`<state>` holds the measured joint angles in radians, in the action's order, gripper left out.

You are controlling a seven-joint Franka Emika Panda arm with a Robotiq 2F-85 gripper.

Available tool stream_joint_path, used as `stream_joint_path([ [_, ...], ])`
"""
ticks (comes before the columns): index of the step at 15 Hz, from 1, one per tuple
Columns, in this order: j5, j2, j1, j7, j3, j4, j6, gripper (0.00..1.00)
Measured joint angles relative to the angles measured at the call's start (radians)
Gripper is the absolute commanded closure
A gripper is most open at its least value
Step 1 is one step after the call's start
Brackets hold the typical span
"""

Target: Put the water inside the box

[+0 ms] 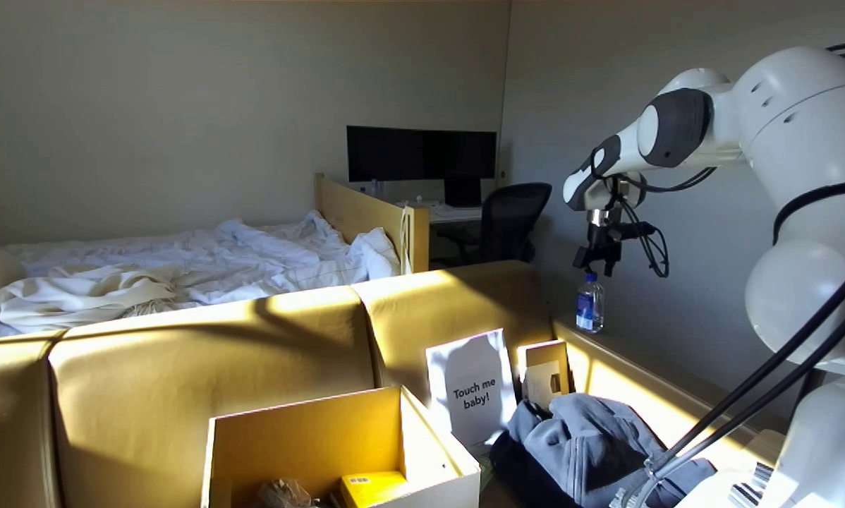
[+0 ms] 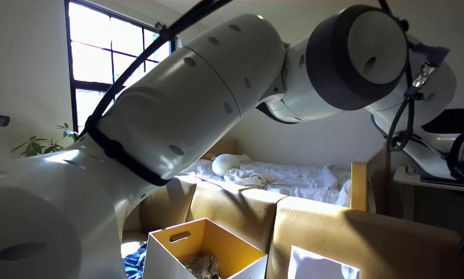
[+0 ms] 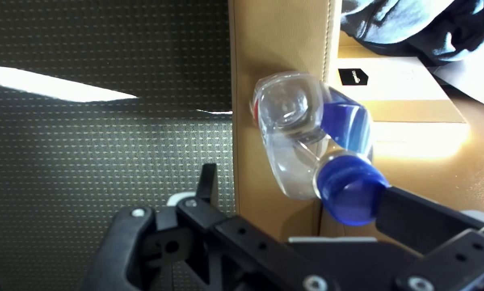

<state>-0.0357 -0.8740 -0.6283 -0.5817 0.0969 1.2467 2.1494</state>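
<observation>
The water (image 1: 590, 307), a clear bottle with a blue label and cap, appears to stand upright on the sofa's armrest. Just above it my gripper (image 1: 596, 267) points down with open jaws. In the wrist view, the blue cap of the water (image 3: 349, 186) lies right beside one of the fingers (image 3: 417, 218), seemingly touching it. A wide gap separates the cap from the opposite fingertip, so the gripper (image 3: 298, 192) is not closed around the bottle. The box (image 1: 309, 448), tan inside and white outside, rests on the sofa. The box (image 2: 236, 252) holds crumpled plastic and a yellow packet.
Beside the box leans a white sign (image 1: 468, 381). Blue-grey clothing (image 1: 581, 444) is heaped to its right, near a small carton (image 3: 395, 89) next to the armrest (image 3: 278, 36). The sofa backrest (image 1: 211, 360) rises behind. Cables (image 1: 719, 406) hang along the arm.
</observation>
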Motion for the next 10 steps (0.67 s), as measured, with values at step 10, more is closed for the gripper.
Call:
stream_joint_path([
  [10, -0.009, 0.08, 0.001, 0.0, -0.005, -0.015, -0.001, 0.0],
])
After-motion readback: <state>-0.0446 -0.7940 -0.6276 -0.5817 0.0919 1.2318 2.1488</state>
